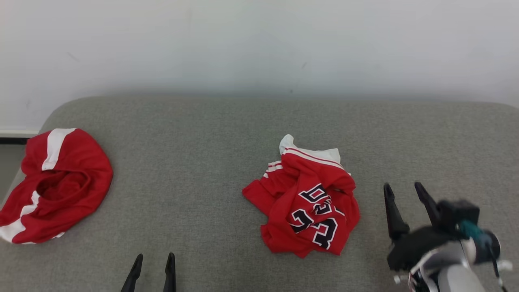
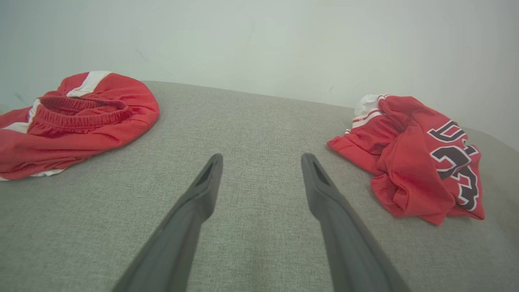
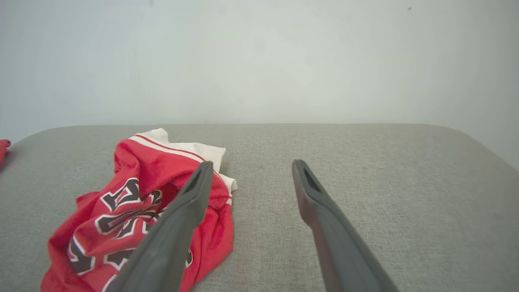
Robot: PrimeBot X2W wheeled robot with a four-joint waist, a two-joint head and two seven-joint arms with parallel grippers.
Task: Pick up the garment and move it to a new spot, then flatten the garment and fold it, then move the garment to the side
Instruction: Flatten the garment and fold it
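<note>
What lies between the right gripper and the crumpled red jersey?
Nothing but a bare strip of grey upholstery; the head view shows it between the jersey and the open right gripper.

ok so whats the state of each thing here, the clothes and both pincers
jersey, crumpled in a heap, lettering up, not held
shorts, bunched up at the far left, waistband gaping open, not held
left pincer, open, empty, between the two garments
right pincer, open, empty, just right of the jersey, not touching it
</note>
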